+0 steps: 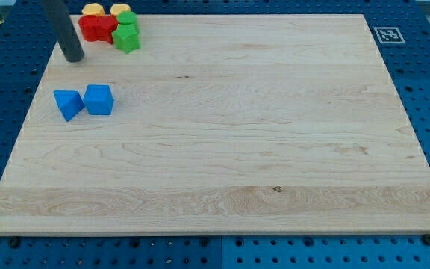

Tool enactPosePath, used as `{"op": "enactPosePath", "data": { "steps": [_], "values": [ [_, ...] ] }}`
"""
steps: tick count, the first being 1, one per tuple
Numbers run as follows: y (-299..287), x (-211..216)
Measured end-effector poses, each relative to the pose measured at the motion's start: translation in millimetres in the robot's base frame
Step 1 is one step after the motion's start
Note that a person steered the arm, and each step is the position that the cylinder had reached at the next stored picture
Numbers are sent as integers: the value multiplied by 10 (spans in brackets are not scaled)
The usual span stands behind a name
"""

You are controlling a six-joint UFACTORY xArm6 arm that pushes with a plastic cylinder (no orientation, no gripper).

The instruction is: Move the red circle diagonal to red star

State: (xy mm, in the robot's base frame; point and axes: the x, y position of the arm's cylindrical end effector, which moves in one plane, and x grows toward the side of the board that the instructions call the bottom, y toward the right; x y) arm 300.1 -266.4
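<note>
Red blocks (97,28) packed at the board's top-left corner, circle and star not separable at this size. Seemingly touching, with no diagonal offset readable; task judged barely begun. My tip (74,57), a bare rod end with nothing to open or close, set just left of and slightly below the red cluster, apparently not touching. Two yellow blocks (104,10) crowding above, two green blocks (127,31) pressed against the right side, likely to be dragged along. Blue triangular block (67,104) and blue cube (99,99) lower down, well clear. Wooden board (260,134) otherwise bare.
</note>
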Motion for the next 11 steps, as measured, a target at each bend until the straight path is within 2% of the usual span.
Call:
{"op": "enactPosePath", "data": {
  "steps": [2,4,6,11],
  "values": [
    [-133,-597],
    [-95,-970],
    [275,-878],
    [257,-326]
  ]
}}
